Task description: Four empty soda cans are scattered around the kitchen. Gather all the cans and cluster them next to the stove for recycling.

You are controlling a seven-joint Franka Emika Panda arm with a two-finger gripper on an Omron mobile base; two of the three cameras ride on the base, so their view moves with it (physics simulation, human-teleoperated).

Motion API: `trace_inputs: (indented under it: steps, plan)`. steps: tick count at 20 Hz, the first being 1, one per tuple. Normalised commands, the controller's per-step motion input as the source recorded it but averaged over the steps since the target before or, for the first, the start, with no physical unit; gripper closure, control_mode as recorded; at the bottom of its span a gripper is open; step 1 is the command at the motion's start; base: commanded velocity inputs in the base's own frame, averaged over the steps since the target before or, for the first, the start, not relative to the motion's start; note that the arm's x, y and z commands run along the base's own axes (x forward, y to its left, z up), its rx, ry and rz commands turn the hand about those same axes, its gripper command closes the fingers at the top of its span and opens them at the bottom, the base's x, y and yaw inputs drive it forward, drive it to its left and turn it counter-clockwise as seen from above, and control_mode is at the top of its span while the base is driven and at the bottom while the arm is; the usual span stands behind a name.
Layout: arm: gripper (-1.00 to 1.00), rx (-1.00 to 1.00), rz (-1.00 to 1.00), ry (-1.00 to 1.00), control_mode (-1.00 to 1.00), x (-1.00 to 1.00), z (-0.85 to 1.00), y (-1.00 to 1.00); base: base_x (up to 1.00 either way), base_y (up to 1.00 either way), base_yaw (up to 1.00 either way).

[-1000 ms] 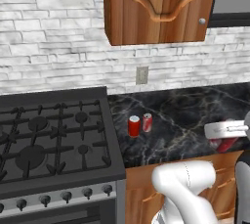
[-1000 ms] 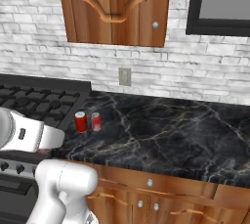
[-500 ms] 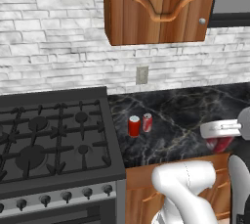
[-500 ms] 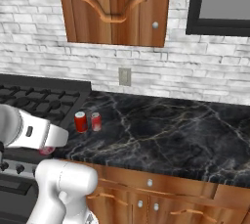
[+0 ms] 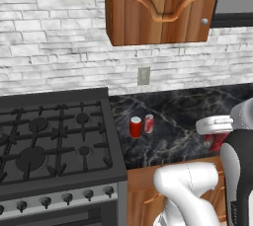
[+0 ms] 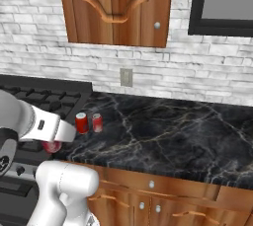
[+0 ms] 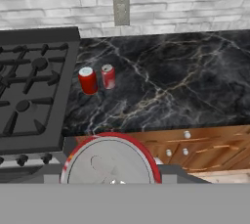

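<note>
Two red soda cans (image 5: 135, 127) (image 5: 148, 123) stand side by side on the black marble counter, just right of the stove (image 5: 49, 141). They also appear as cans (image 6: 81, 123) (image 6: 97, 122) and cans (image 7: 88, 80) (image 7: 108, 77). My gripper (image 5: 215, 137) hangs over the counter's front edge, right of that pair, shut on a third red soda can (image 5: 212, 143). The held can's silvery top (image 7: 111, 162) sits close to the hand camera. From the right base, this can (image 6: 51, 146) peeks out under the white hand.
A wall outlet (image 5: 144, 75) sits on the white brick above the pair. Wooden cabinets (image 5: 158, 5) hang overhead and drawers (image 6: 148, 190) run below the counter. Bare black counter (image 6: 188, 131) stretches to the right. Stove knobs (image 5: 64, 198) line its steel front.
The hand with its can has drifted a little to the left, toward the stove side. The two cans on the counter have stayed put.
</note>
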Motion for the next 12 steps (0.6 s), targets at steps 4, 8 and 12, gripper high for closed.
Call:
trace_inputs:
  steps: [4, 8, 12]
  plan:
    - [1.0, 0.0, 0.0, 0.0, -1.0, 0.1, -0.29, 0.0, 0.0, 0.0, 0.0]
    - [1.0, 0.0, 0.0, -0.01, -1.0, 0.16, -0.35, 0.02, 0.0, 0.0, 0.0]
    - [1.0, 0.0, 0.0, -0.02, -1.0, 0.26, -0.21, 0.16, 0.0, 0.0, 0.0]
